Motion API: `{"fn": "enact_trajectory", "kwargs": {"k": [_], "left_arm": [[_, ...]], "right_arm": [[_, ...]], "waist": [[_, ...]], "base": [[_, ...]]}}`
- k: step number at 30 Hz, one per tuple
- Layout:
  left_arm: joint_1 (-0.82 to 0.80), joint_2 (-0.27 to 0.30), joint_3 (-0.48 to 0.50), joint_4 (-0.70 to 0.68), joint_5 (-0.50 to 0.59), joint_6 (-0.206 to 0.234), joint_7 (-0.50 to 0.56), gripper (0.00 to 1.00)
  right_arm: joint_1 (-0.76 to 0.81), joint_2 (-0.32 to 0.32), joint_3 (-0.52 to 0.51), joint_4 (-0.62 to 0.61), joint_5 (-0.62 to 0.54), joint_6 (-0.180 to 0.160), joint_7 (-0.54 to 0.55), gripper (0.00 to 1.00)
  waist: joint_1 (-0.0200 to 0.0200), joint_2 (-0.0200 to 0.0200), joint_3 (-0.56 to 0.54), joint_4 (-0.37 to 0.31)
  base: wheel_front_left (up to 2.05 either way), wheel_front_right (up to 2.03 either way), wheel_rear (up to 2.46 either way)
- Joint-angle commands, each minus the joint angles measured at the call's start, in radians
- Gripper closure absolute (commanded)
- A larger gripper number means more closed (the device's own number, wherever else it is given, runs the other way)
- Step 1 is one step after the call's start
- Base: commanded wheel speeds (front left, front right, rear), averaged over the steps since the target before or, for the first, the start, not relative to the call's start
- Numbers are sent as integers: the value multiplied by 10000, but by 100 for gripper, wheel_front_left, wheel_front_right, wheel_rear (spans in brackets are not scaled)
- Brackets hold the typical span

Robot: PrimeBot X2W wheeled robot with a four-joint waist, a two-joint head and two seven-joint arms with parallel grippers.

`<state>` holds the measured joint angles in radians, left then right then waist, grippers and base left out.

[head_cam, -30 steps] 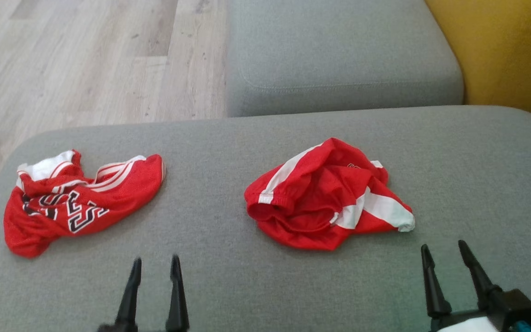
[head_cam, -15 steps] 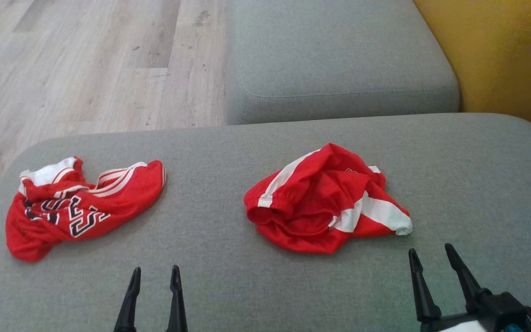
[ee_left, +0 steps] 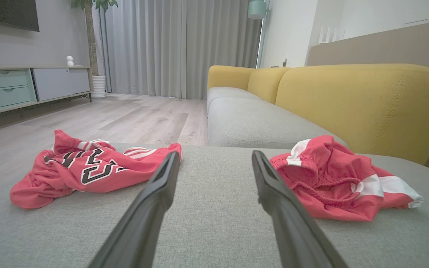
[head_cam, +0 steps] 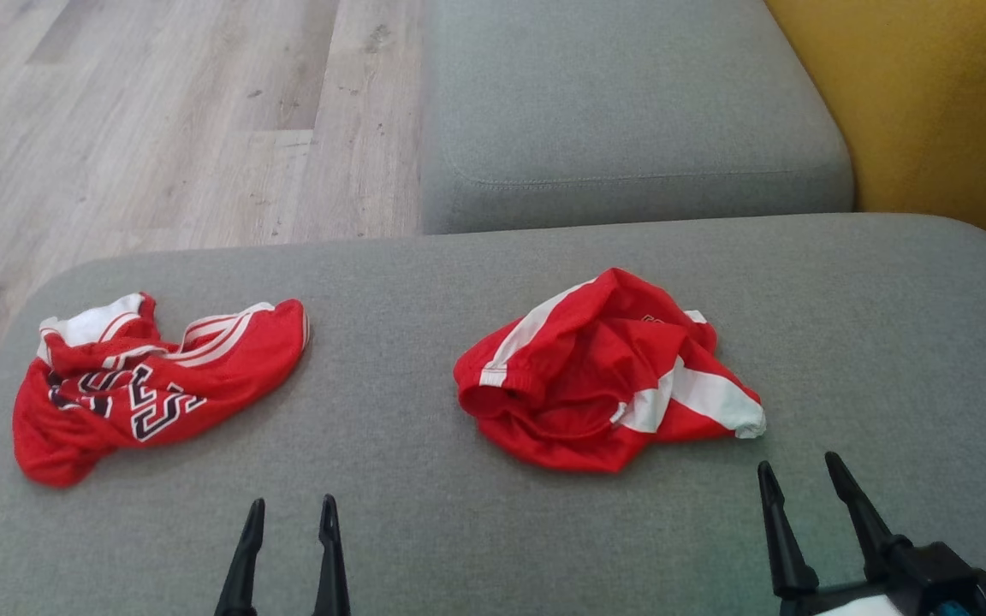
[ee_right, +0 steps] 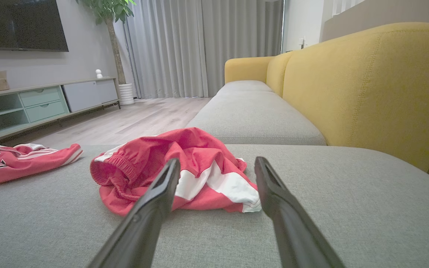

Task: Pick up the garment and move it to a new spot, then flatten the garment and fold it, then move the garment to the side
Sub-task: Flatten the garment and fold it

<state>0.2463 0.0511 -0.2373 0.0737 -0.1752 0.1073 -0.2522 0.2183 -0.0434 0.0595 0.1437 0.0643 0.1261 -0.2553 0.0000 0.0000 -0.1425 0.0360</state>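
1. Two garments lie on the cushion (head_cam: 424, 513); the lettered jersey (head_cam: 151, 385) sits at ten o'clock from my left gripper (head_cam: 292, 503), fingers apart, empty.
2. The striped shorts (head_cam: 596, 376) lie at ten o'clock from my right gripper (head_cam: 799, 462), also apart and, I judge, the nearer one.

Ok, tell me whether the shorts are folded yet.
Not folded: the shorts lie crumpled in a loose heap, fabric bunched and overlapping itself.

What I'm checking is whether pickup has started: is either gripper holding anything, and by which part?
Nothing is held. The left gripper and right gripper have open jaws, apart from the shorts and the jersey.
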Motion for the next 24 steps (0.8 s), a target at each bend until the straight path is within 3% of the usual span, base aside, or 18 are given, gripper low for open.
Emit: {"fn": "enact_trajectory", "kwargs": {"k": [1,14,24], "left_arm": [[-367,-9,220,-259,87,89,-95,0],[-768,-9,-327,218,-33,3,-95,0],[-2797,-9,-2178,2052,-579,-628,-95,0]], "right_arm": [[-255,-68,250,-269,40,46,-65,0],[-341,-68,307,-350,-63,46,-65,0],[-624,-70,355,-442,-375,46,-65,0]], "waist": [[0,0,-23,13],[0,0,237,-313],[0,0,1025,-1010]], "base": [[0,0,0],[0,0,0],[0,0,0]]}}
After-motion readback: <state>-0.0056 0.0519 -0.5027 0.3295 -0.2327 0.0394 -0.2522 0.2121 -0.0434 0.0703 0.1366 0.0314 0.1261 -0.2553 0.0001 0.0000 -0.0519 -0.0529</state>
